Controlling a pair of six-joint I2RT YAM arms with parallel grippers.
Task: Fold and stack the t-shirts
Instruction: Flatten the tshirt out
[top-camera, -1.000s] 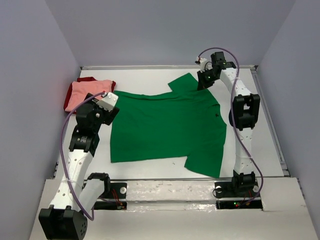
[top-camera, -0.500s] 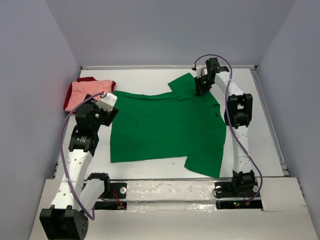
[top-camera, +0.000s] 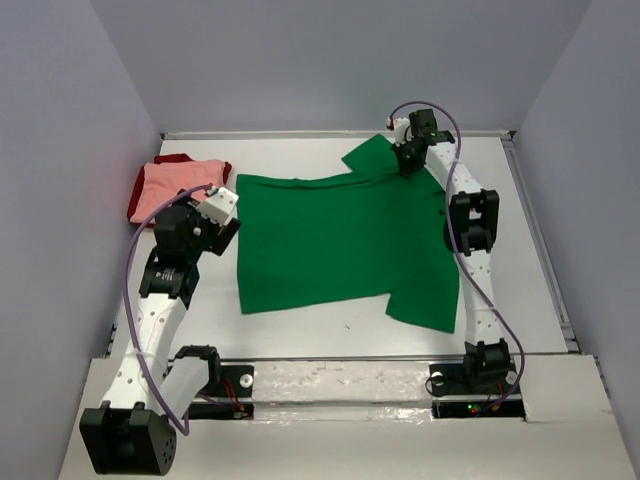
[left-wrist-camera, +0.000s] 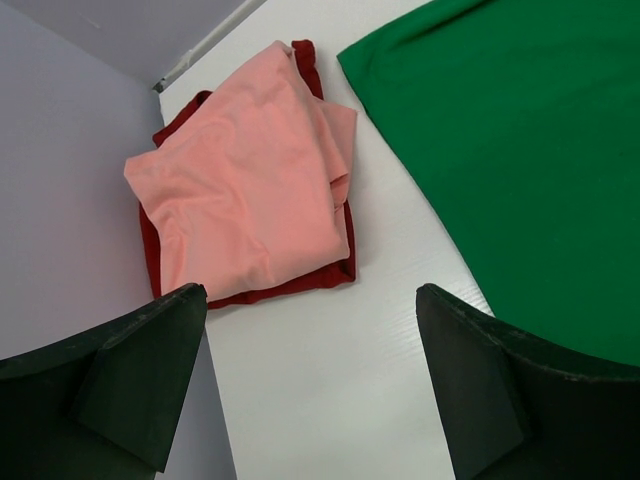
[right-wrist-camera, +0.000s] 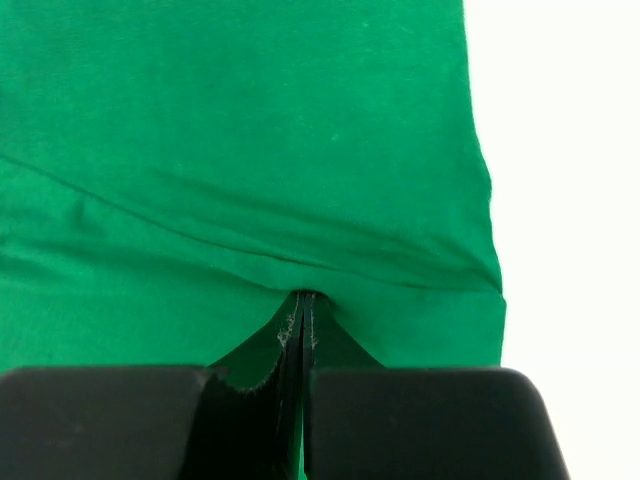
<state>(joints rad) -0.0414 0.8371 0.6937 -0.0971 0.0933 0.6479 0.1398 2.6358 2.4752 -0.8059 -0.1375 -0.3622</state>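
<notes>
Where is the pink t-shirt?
In the top view, the folded salmon pink cloth t-shirt lies at the far left, on the dark red cloth t-shirt, beside the spread bright green t-shirt.

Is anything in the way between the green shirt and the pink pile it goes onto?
Nothing visible: only bare table separates the green shirt from the pink shirt lying on the dark red one.

Left gripper (left-wrist-camera: 310, 296) spread, right gripper (right-wrist-camera: 303, 303) clamped
</notes>
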